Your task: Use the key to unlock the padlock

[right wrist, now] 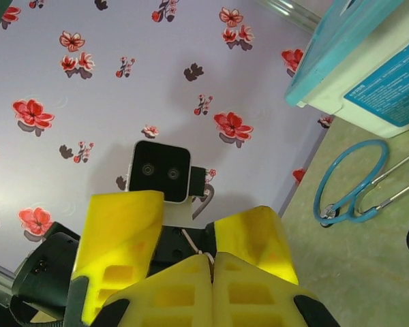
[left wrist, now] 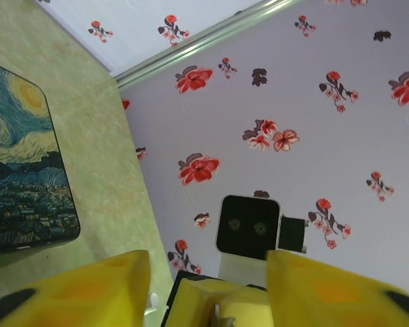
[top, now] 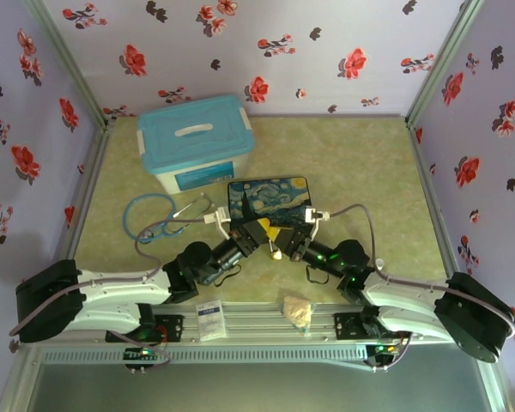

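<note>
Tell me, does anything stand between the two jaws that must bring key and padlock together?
Nothing visible does. The left gripper, jaws open, directly faces the right gripper, jaws shut, above the table near the painted box. The small brass padlock hangs just below the grippers; the key is too small to make out.

Starry-night painted box (left wrist: 20, 170) runs off the left wrist view's left edge. Blue-lidded white plastic tub (right wrist: 368, 61) is clipped at the right wrist view's top-right corner. Tiny brass padlock (top: 276, 253) mid-bench, hanging just below the grippers.
</note>
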